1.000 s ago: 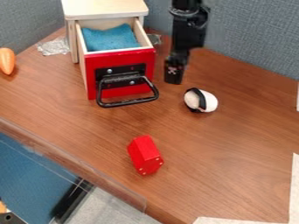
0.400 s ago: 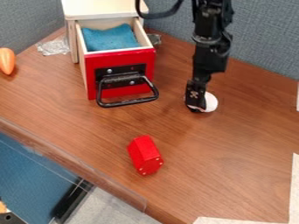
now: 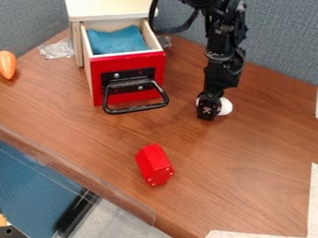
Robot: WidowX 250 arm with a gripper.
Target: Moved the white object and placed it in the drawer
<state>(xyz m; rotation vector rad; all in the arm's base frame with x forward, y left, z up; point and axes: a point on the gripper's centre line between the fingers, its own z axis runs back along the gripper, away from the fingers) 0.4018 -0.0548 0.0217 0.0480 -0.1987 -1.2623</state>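
Observation:
The black gripper (image 3: 209, 110) hangs down at the right of the drawer, low over the table, directly in front of the white object (image 3: 225, 107). It covers much of that object, whose rounded white side shows at the gripper's right, with a sliver at its left. Whether the gripper holds it cannot be told. The red-fronted drawer (image 3: 128, 65) stands pulled out of its light wooden cabinet at the upper left, with a blue cloth (image 3: 116, 41) inside and a black handle on its front.
A red block (image 3: 154, 164) lies on the brown table (image 3: 87, 135) in front of the drawer. An orange object (image 3: 7, 64) is at the left edge, and crumpled clear plastic (image 3: 57, 49) lies beside the cabinet. Grey partitions rise behind.
The gripper has moved right and down from beside the drawer to the white object. Since the middle frame it has shifted only slightly, and the object's visible white side looks a little changed.

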